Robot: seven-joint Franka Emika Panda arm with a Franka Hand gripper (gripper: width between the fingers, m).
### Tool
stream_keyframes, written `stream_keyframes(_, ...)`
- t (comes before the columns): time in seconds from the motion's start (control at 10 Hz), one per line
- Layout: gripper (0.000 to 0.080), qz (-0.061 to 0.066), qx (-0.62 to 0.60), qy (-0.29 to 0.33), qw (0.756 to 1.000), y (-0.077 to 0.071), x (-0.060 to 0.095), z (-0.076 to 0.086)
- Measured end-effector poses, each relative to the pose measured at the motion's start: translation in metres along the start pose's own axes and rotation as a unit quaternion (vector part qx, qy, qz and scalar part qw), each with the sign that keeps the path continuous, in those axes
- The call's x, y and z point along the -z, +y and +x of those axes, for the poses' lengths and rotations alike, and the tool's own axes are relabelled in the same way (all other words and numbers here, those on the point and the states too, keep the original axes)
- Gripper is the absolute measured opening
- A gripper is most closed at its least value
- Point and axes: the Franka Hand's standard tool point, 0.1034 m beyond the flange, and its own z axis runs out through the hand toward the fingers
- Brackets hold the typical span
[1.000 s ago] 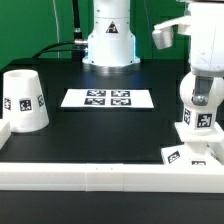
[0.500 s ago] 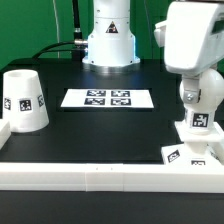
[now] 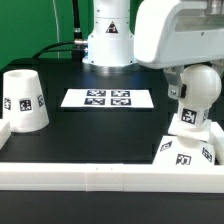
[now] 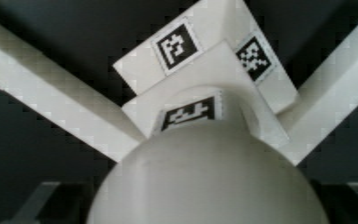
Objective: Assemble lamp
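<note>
The white round-topped bulb [image 3: 192, 100] stands in the flat square base [image 3: 185, 152] at the exterior view's right, by the front rail. My gripper [image 3: 195, 88] reaches down from the big white hand and is shut on the bulb's round top. In the wrist view the bulb [image 4: 197, 170] fills the middle between my gripper's [image 4: 197, 208] dim fingers, and the tagged base [image 4: 202, 50] lies beyond it. The tapered shade [image 3: 22, 100] stands alone at the exterior view's left.
The marker board [image 3: 108, 98] lies in the middle of the black table. A long white rail [image 3: 90, 176] runs along the front and another meets it at the left. The robot's pedestal [image 3: 108, 45] stands at the back.
My arm has turned its wrist over the bulb. Bulb and base have shifted a little to the exterior view's left, and the base has turned.
</note>
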Motion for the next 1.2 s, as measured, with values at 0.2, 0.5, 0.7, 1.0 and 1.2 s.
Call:
stream_keyframes(0.2, 0.0577, -0.001, -0.065, 0.001, 0.998, 0.003, 0.001, 0.000)
stream_keyframes(0.5, 0.0577, -0.002, -0.110, 0.001, 0.994, 0.005, 0.001, -0.001)
stream_keyframes(0.7, 0.0689, -0.002, -0.110, 0.000, 0.994, 0.004, 0.000, -0.001)
stream_keyframes(1.0, 0.0698, -0.001, -0.111, -0.003, 0.994, 0.002, 0.018, -0.015)
stream_keyframes(1.2, 0.0698, 0.001, -0.108, -0.010, 0.994, 0.007, 0.048, -0.040)
